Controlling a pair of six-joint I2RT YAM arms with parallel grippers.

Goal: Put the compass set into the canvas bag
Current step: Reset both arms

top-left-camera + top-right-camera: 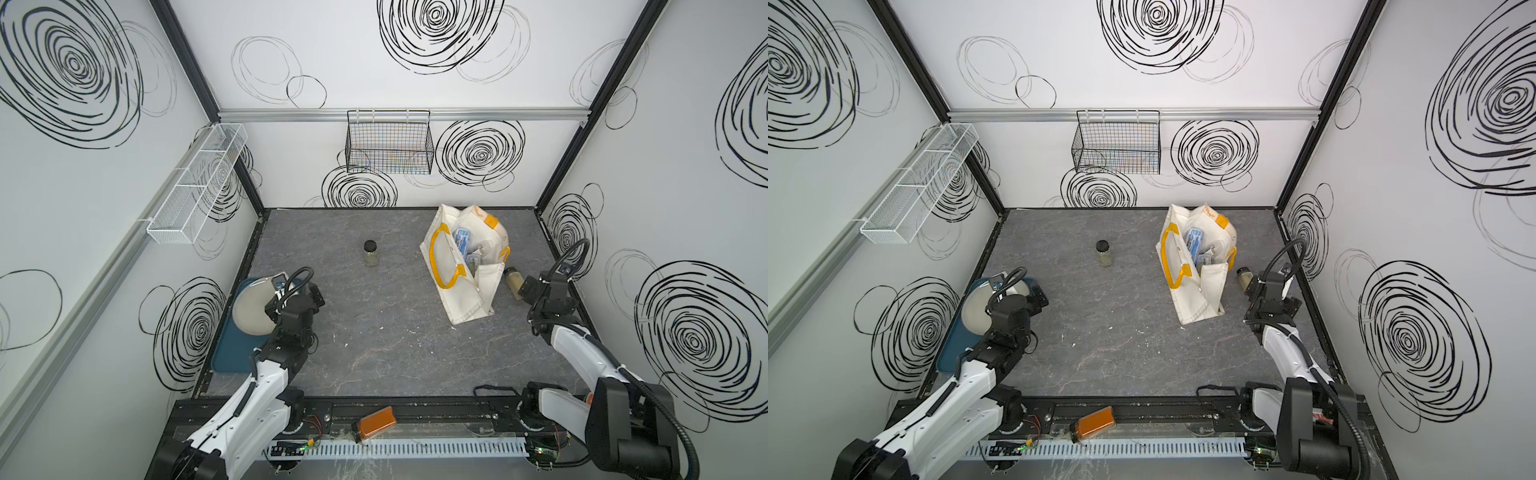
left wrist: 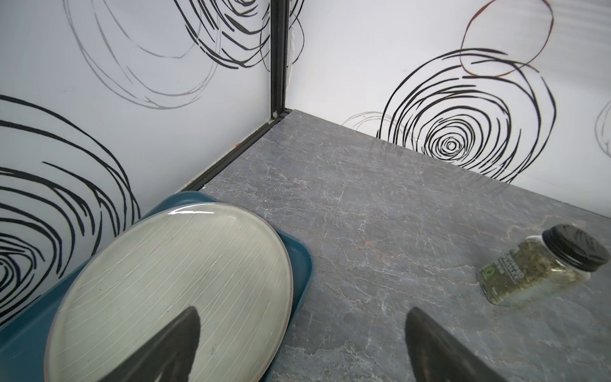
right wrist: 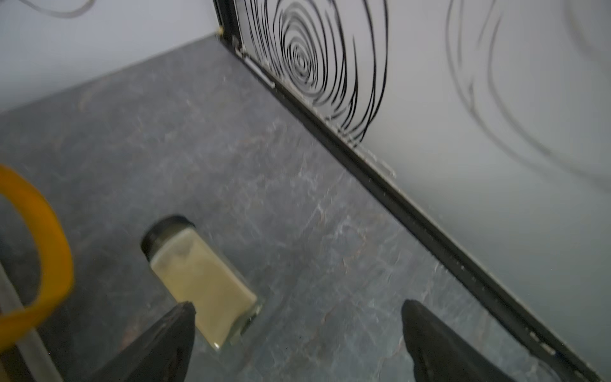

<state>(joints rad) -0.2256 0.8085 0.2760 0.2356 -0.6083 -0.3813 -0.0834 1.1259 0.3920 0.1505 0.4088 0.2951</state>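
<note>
The canvas bag (image 1: 469, 299) is seen in both top views at the far right of the surface (image 1: 374, 353), slumped but with its mouth open upward. A blue-and-clear plastic case, taken to be the compass set (image 1: 462, 239), is lodged inside that mouth, between the two fabric walls; other small cases appear to be packed beside it. The placing is therefore judged to be done, and only the retreat is left.

The right tool (image 3: 297, 304) is spread wide and nothing is pinched in it. It is held low over the surface just right of the bag, with a pale spice jar (image 3: 201, 281) lying on its side under one finger and a yellow handle (image 3: 49, 248) looped close by. That wrist view is blurred, so contact with the jar cannot be ruled out.

For a clean finish, the right tool should be raised straight up before it is drawn toward the near edge, so that the handle is not hooked and the jar is not rolled against the bag. The jaws should be left spread, and the soft bag wall should not be brushed, lest the case be tipped out.

The left tool (image 2: 302, 311) is likewise spread and empty, parked at the near left above a striped plate (image 2: 165, 264) on a teal tray (image 2: 305, 264); it is not needed.
</note>
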